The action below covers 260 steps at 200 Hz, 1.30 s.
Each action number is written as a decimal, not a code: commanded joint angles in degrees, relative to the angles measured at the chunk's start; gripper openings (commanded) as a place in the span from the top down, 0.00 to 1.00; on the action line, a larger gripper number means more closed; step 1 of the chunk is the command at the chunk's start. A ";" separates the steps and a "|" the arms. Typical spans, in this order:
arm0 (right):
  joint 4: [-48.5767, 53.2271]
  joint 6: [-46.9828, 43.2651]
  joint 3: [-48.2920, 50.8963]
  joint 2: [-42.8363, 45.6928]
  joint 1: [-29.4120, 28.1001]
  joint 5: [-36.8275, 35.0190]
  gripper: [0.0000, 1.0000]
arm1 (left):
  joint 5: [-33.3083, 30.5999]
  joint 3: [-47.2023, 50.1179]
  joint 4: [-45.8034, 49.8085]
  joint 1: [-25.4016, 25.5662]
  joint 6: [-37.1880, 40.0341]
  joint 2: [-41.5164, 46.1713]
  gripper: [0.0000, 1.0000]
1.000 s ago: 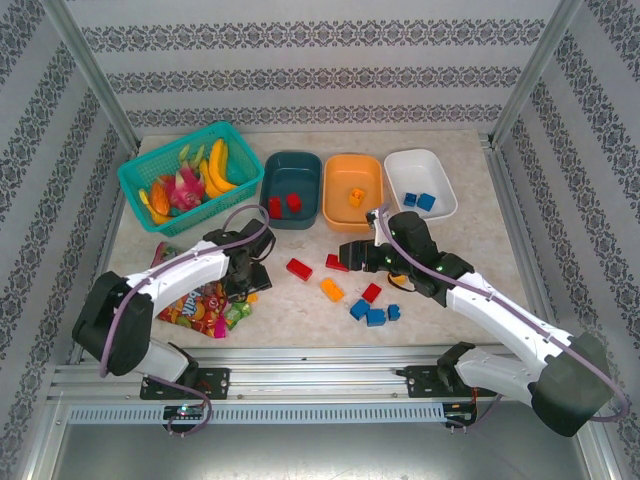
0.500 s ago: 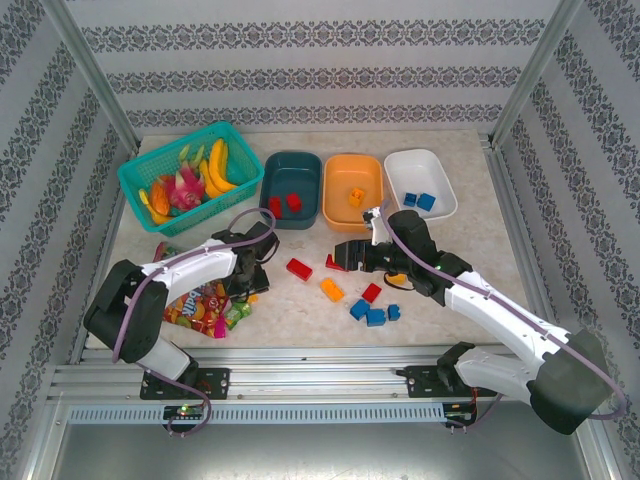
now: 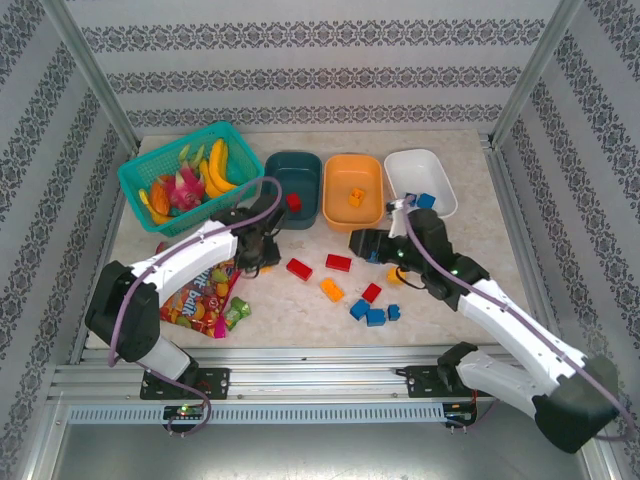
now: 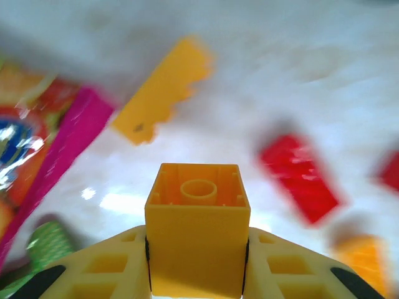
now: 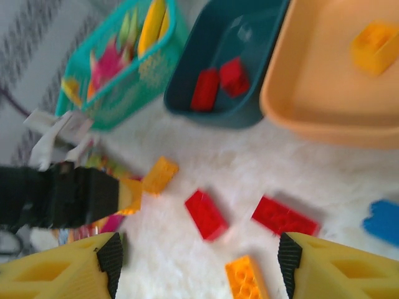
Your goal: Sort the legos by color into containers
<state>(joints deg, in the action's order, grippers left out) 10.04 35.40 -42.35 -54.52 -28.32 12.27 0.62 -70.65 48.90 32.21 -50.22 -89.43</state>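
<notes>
Top view: the teal tub, orange tub and white tub line the far side, with loose legos nearer, between the arms.

Left wrist: the left gripper pinches a glossy hollow orange brick over the pale table; a crinkly candy bag lies to the left.

Right wrist: the right gripper is spread wide and empty above two red bricks.
</notes>
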 commanded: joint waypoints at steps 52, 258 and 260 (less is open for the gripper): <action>-7.32 7.05 -4.22 -2.70 10.87 -1.41 0.27 | 4.82 -35.88 1.10 2.55 11.93 -23.71 0.76; 0.10 0.74 -6.41 -2.18 10.60 1.79 0.27 | 5.31 -63.82 6.88 2.56 10.39 -38.64 0.33; 0.29 0.22 -6.67 -2.17 10.31 1.75 0.27 | 5.10 -63.01 6.83 2.52 10.29 -37.73 0.33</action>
<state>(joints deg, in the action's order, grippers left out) 7.81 40.95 -46.00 -56.58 -16.67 12.43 8.36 -136.42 52.84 34.46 -38.02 -138.32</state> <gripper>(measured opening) 0.732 0.669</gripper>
